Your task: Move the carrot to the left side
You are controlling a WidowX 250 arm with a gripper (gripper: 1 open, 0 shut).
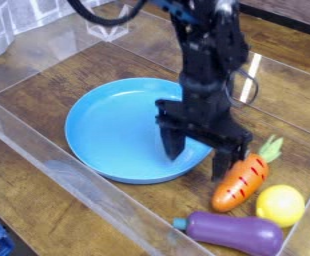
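The gripper [201, 153] pointed down with its two dark fingers [173, 143] spread wide and nothing between them. One finger hung over the near right rim of the blue plate [111, 130]; the other hung past that rim, just beside the carrot [243, 178]. Whether that finger touched the carrot could not be told.

The carrot lay on the wooden table [64, 70] just right of the plate, clear of its rim, tilted with its pale green leaves pointing up and away from the plate and its orange tip pointing toward the near edge. Red stripes crossed its body.

The lemon [281, 205] sat to the right of the plate and the carrot, close against the carrot's lower end (contact could not be made out). The eggplant [230, 232] lay on its side nearer the camera than the plate, below the carrot and lemon, its green cap toward the plate side.

The plate was bare inside. A clear plastic wall [44, 160] ran along the near side of the plate, fencing the table.
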